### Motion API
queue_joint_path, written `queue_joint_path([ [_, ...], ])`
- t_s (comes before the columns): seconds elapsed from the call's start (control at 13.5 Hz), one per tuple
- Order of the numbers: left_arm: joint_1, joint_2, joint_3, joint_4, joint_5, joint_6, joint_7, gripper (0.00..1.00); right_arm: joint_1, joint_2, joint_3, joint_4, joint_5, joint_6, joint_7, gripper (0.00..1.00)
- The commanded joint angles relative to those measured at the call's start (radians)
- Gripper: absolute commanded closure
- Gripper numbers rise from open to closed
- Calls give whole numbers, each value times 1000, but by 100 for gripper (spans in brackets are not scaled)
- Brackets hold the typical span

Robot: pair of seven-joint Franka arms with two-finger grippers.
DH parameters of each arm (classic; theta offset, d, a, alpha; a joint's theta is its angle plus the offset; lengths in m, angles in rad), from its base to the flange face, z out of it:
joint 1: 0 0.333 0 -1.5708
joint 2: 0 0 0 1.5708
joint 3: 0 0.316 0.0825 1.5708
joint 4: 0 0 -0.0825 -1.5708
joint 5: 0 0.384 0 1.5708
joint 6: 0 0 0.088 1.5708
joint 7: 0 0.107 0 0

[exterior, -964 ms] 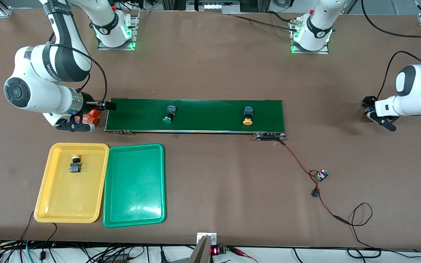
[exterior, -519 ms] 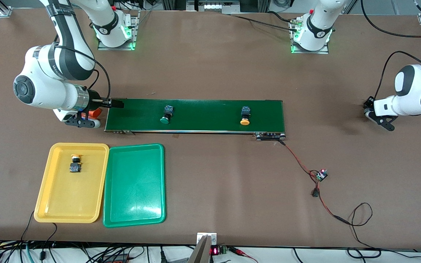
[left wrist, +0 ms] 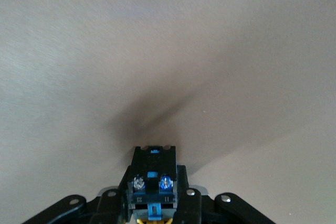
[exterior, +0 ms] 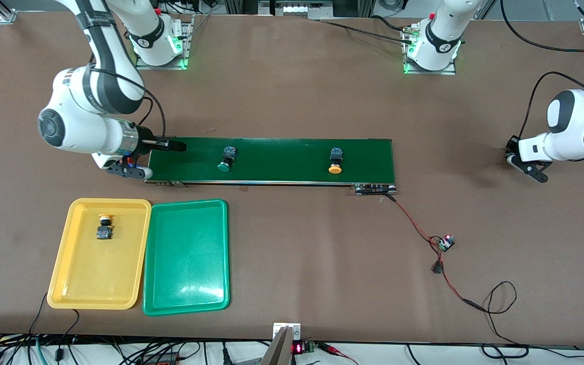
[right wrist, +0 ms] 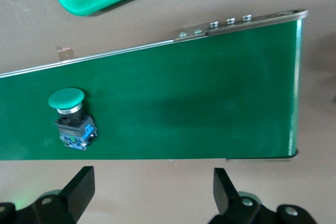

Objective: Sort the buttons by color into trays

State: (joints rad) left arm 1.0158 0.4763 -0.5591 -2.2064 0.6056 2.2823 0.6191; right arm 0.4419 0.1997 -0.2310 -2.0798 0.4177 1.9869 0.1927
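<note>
Holding a button (left wrist: 151, 184) shut in my left tool (exterior: 517, 158), low over bare tabletop (exterior: 292, 91) at my left arm's end. Right tool (right wrist: 152, 187) hangs wide open over the belt (exterior: 271, 160) end nearest the trays. Green-cap button (exterior: 226, 158) and yellow-cap button (exterior: 335, 161) lie on the belt, well apart. Another yellow-cap button (exterior: 104, 227) sits in the yellow tray (exterior: 69, 284); green tray (exterior: 185, 301) just beside it.

Green button (exterior: 225, 158), yellow button (exterior: 335, 161) on belt (exterior: 282, 175); perhaps tipped.
</note>
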Motion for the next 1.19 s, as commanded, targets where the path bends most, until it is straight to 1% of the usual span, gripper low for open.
queue_joint_path([
  [0.0,-6,-41,-40,36,7,-9,2,100,6,17,33,-3,18,44,48,0],
  [0.15,-14,-71,-82,62,-15,-12,2,100,20,32,33,0,19,59,48,0],
  [0.3,-51,-74,-110,97,-99,-30,4,100,32,38,33,0,19,82,47,0],
  [0.44,-115,-85,-117,122,-163,-79,-37,100,49,40,35,0,19,124,63,0],
  [0.67,-227,-113,-120,132,-181,-147,-160,100,54,40,39,1,18,179,125,0],
  [0.74,-256,-117,-120,135,-207,-156,-186,100,54,40,39,0,18,191,125,0],
  [0.96,-315,-117,-120,175,-245,-190,-219,100,77,58,41,-3,18,237,161,0],
  [1.11,-339,-113,-130,236,-245,-265,-234,100,83,64,65,-6,16,272,212,0],
])
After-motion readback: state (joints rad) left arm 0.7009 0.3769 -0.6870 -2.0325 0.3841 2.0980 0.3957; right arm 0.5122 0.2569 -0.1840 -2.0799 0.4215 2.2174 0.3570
